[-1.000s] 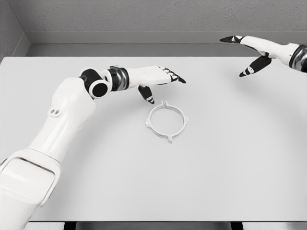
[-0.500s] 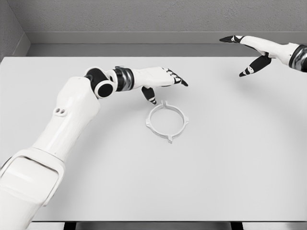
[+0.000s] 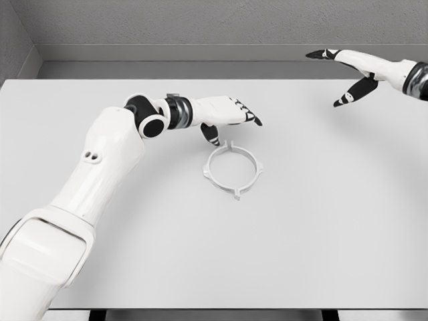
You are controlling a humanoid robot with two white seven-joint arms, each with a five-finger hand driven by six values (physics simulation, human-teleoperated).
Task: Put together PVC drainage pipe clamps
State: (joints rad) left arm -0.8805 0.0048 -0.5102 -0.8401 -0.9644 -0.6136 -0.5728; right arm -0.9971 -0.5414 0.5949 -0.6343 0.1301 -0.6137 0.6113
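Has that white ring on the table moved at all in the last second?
No. The ring clamp lies at the same spot on the table; only the left hand crept nearer.

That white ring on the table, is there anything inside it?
Inside the ring only bare table shows. The left hand hovers by its far edge, fingers open, covering none of the inside.

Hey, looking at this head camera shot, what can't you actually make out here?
- Right hand: its arm is cut off by the right edge of the head view.
- Clamp ring: its tabs are too small to read any detail.
- Left hand: whether the thumb touches the ring or hovers cannot be told.
- Table: its legs are cropped by the bottom edge.
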